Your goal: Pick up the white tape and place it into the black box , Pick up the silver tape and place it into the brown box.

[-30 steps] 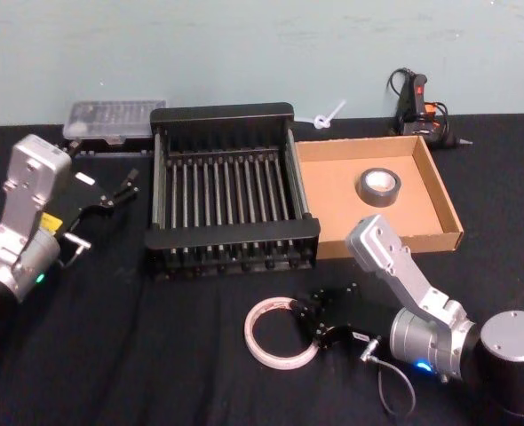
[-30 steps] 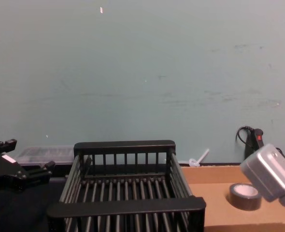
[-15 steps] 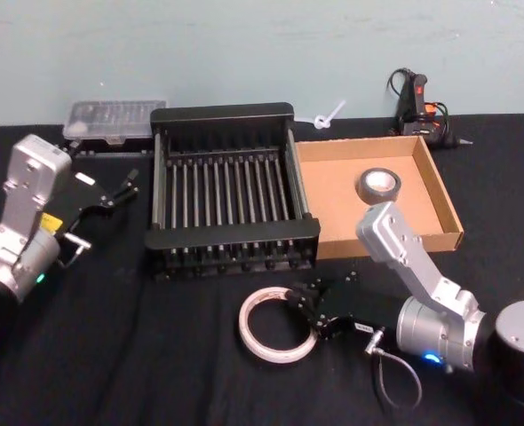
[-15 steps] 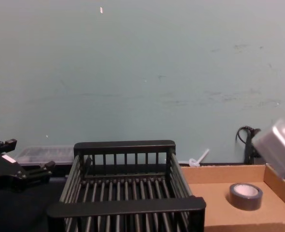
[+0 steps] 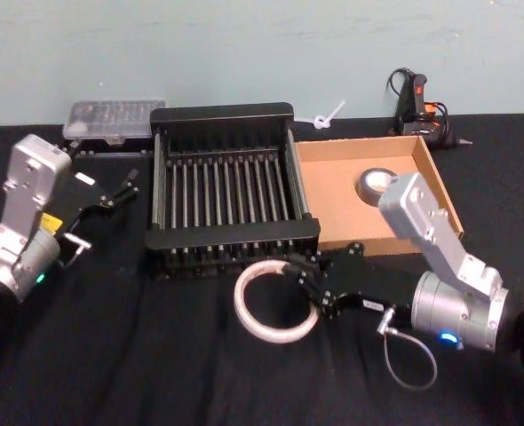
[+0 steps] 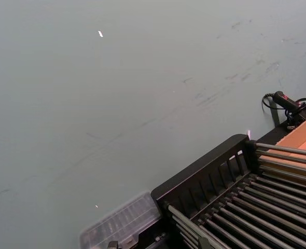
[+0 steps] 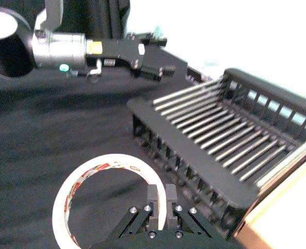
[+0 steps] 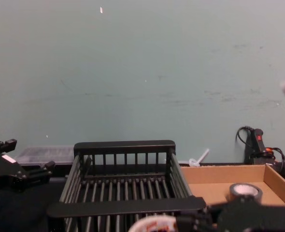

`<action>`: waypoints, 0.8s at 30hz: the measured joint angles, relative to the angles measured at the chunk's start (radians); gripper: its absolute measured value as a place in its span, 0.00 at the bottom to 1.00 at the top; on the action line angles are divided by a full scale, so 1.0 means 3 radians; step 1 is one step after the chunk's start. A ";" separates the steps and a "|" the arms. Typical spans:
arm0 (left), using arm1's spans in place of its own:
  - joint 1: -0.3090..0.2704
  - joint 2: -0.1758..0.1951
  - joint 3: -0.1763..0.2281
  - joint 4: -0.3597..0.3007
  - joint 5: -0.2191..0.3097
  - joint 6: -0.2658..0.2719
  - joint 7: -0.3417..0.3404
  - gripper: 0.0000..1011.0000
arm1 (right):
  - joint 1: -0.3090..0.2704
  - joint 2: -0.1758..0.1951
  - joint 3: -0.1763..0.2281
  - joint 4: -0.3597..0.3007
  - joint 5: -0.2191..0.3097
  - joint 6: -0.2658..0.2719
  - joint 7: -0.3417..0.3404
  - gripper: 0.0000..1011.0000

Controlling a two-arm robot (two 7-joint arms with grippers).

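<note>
**White tape in hand, silver already boxed**

My right gripper [image 5: 305, 277] is clenched on the white tape [image 5: 271, 302], low centre of the head view, just before the black box [image 5: 226, 182]. The silver tape [image 5: 375, 185] lies in the brown box [image 5: 333, 213] (that half looks done). My left gripper [image 5: 124, 188] waits parked at left, fingers spread.

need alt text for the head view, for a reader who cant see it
The right gripper is shut on the white tape, holding it before the black box. The silver tape lies in the brown box; the left gripper hangs open at left.
</note>
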 joint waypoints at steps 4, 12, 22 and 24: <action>0.0000 0.0000 0.0000 0.0000 0.0000 0.0000 0.0000 0.99 | 0.0069 -0.0012 0.0014 0.0002 0.0031 -0.0053 -0.0021 0.09; 0.0000 0.0000 0.0000 0.0000 0.0000 0.0000 0.0000 0.99 | 0.0285 -0.0113 0.0021 0.0154 0.0048 -0.0135 -0.0095 0.09; 0.0000 0.0000 0.0000 0.0000 0.0000 0.0000 0.0000 0.99 | 0.0632 -0.0401 0.0025 0.0554 -0.0044 -0.0182 -0.0299 0.09; 0.0000 0.0000 0.0000 0.0000 0.0000 0.0000 0.0000 0.99 | 0.0710 -0.0468 0.0021 0.0657 -0.0073 -0.0185 -0.0326 0.09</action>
